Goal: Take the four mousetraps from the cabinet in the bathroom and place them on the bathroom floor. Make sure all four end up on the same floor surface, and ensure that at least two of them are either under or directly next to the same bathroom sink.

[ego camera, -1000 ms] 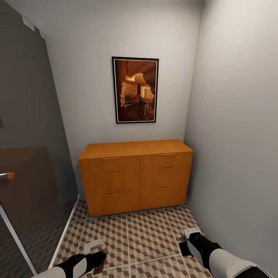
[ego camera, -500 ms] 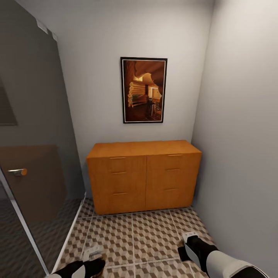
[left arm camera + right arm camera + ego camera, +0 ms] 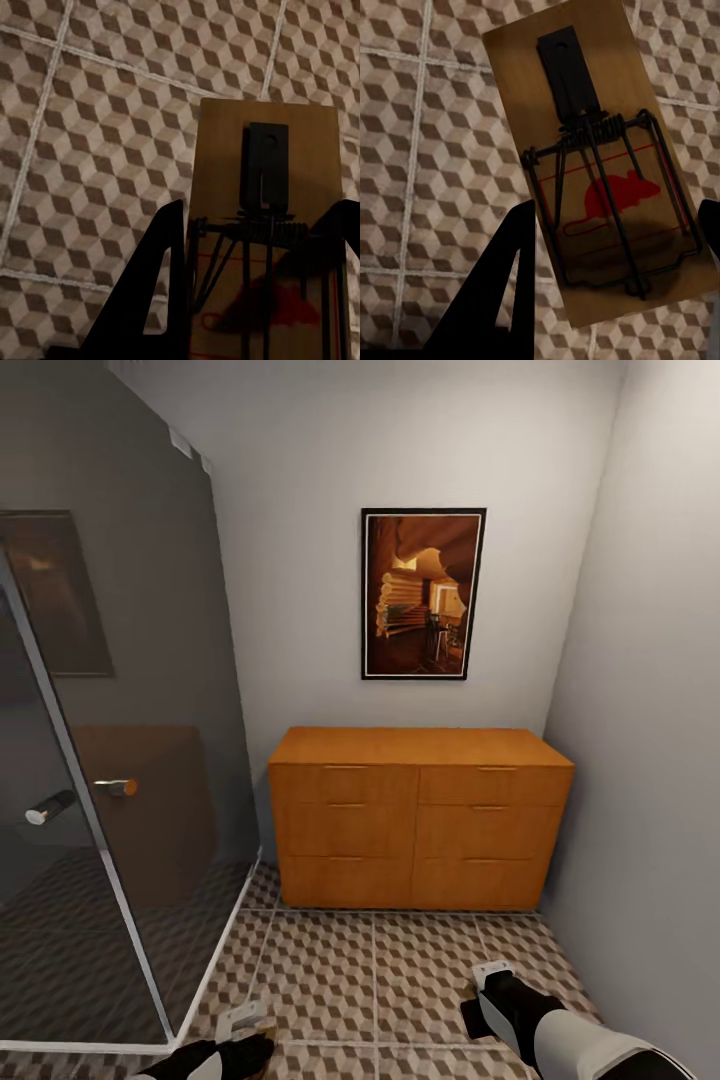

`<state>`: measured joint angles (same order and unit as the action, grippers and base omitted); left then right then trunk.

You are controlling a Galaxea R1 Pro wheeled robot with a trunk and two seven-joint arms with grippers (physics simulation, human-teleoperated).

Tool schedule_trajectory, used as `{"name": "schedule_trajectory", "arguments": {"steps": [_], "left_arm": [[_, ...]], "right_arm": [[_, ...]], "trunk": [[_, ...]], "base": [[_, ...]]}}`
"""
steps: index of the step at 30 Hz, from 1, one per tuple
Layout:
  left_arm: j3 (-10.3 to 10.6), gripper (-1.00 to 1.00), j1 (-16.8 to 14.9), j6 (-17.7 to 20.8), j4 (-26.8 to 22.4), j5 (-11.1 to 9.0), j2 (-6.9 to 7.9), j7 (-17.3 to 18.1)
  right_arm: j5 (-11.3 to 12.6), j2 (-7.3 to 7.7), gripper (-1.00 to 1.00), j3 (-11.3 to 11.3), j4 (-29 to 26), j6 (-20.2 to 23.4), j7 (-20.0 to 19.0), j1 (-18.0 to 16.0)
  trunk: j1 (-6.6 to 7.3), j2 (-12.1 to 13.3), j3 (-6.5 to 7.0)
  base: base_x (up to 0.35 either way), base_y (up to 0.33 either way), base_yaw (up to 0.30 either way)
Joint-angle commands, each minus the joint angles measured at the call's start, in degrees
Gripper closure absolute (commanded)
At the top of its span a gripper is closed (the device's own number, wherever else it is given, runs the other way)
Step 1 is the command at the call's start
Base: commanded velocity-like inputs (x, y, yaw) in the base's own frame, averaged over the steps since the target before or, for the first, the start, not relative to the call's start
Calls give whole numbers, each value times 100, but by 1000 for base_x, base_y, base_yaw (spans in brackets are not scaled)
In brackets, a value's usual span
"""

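Both grippers hang low over the cube-patterned bathroom floor [image 3: 370,970]. In the left wrist view my left gripper [image 3: 255,285] is shut on a mousetrap [image 3: 266,165], a brown board with a black plate and wire spring, held flat above the tiles. My right gripper [image 3: 611,255] is shut on a second mousetrap [image 3: 600,165] printed with a red mouse. Seen from the head, the left gripper [image 3: 235,1040] is at the bottom left and the right gripper [image 3: 490,995] at the bottom right. The orange-brown cabinet [image 3: 420,815] stands ahead against the far wall, drawers closed.
A glass shower enclosure [image 3: 120,780] with a door handle [image 3: 115,787] takes up the left side. A grey wall [image 3: 650,760] closes the right side. A framed picture [image 3: 422,594] hangs above the cabinet. Open tiles lie between me and the cabinet.
The camera has turned left: cabinet and picture sit further right in the picture and more of the shower glass shows. Both grippers keep their hold on the mousetraps.
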<state>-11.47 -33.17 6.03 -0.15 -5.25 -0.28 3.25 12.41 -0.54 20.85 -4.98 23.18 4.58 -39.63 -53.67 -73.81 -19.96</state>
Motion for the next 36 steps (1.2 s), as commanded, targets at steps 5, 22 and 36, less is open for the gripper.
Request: {"name": "schedule_trajectory", "arguments": {"steps": [5, 22, 36], "left_arm": [[-16, 100, 50, 30, -2, -46, -43, 0], [-20, 100, 262, 23, -2, -61, -53, 0], [-23, 100, 267, 10, -11, -81, -17, -7]], "right_arm": [[69, 2, 100, 42, -12, 29, 25, -1], [62, -77, 100, 43, 13, -72, 34, -7], [60, -112, 100, 42, 23, -85, 34, -7]], "trunk": [[0, -4, -7], [0, -4, -7], [0, -4, -7]], "base": [[0, 0, 270], [0, 0, 270], [0, 0, 270]]}}
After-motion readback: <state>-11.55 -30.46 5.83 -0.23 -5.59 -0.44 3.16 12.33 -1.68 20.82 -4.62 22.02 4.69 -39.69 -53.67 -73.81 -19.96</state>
